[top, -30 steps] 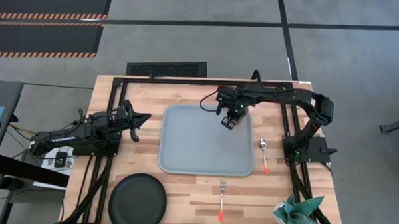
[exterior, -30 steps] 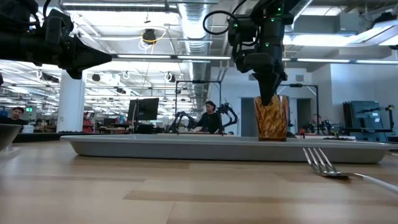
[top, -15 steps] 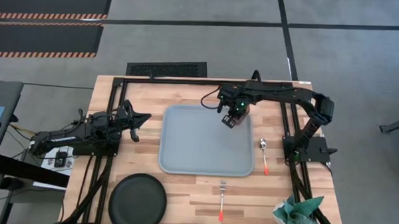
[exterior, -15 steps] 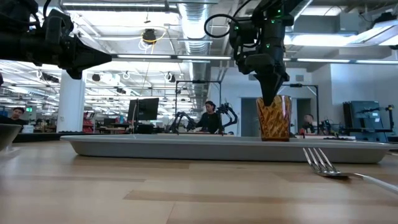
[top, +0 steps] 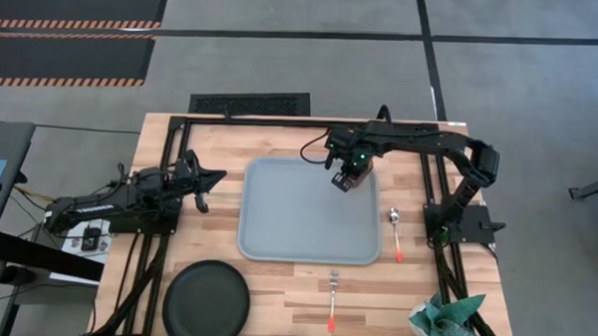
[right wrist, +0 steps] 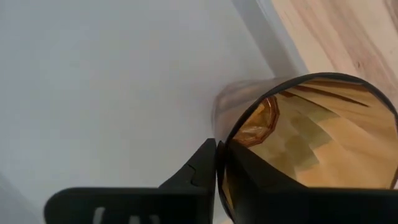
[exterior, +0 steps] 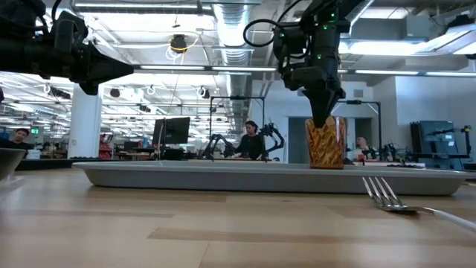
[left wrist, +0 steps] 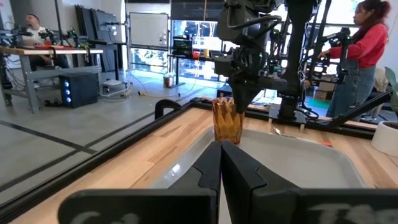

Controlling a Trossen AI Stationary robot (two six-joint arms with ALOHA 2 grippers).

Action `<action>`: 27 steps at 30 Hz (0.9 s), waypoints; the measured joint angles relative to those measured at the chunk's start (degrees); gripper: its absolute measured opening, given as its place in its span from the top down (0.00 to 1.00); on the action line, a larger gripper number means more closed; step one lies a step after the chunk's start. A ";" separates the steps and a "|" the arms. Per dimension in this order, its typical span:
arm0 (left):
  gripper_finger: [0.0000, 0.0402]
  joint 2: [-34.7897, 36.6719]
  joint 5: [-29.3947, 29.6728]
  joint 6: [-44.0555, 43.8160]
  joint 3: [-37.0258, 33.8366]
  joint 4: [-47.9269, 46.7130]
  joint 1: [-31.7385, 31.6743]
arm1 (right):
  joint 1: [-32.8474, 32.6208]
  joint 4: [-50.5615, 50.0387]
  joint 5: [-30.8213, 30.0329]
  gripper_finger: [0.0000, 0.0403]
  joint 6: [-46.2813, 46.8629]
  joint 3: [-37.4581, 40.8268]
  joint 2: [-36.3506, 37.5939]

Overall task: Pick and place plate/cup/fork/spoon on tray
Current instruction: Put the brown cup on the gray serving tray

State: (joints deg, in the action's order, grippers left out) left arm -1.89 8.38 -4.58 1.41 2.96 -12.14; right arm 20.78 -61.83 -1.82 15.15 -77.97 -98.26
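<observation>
- The small amber-brown translucent glass cup (exterior: 326,142) stands upright on the large pale blue-grey rectangular plastic tray (top: 277,212), in the tray's far corner on the right arm's side, its base seemingly resting on the tray floor
- The right hand (top: 346,180) is directly above the cup, fingers pointing down and clenched on its rim, one inside the glass and one outside
- Judged from this, the next move is simply to let go and rise straight up
- The left hand (top: 201,185), fingers pressed together and empty, waits well apart over the wooden surface (top: 294,298) beside the tray
</observation>
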 joint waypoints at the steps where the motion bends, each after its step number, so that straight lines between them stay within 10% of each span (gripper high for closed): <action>1: 1.00 0.00 0.00 0.00 0.00 0.00 0.00 | 0.00 0.04 -0.01 0.84 0.00 0.00 0.00; 27: 1.00 0.02 0.00 -0.11 0.00 -0.04 0.00 | 0.37 -1.82 -2.76 0.78 -0.91 -0.02 0.00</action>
State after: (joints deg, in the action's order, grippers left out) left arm -1.87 8.38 -4.69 1.41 2.92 -12.14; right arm 21.15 -63.65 -4.58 14.24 -78.00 -98.26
